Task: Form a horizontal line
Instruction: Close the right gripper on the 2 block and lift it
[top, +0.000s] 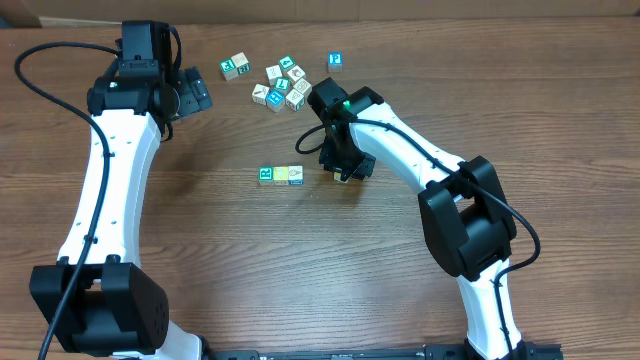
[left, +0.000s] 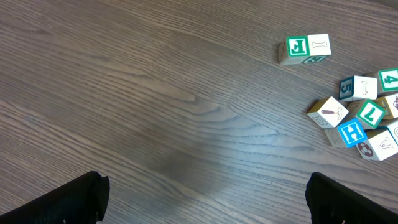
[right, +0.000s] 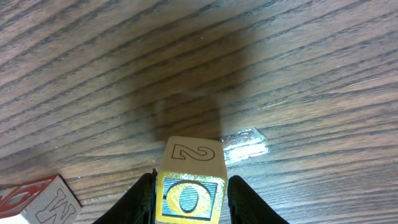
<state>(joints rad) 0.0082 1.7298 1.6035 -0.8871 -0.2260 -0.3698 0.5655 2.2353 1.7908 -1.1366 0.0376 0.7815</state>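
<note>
A short row of cubes lies at mid-table: a teal one with a white letter on the left and pale yellow ones touching it on the right. Just right of that row, apart from it, my right gripper is shut on a wooden cube with a yellow-framed oval face and a "2" on its top side. Its fingers press both sides of that cube. Far off at the back left, my left gripper is open over bare wood, its fingers wide apart and holding nothing.
A loose pile of letter cubes lies at the back centre, with a pair of cubes to its left and a single blue one to its right. The pile and pair show in the left wrist view. A red-lettered cube sits low left of the right gripper.
</note>
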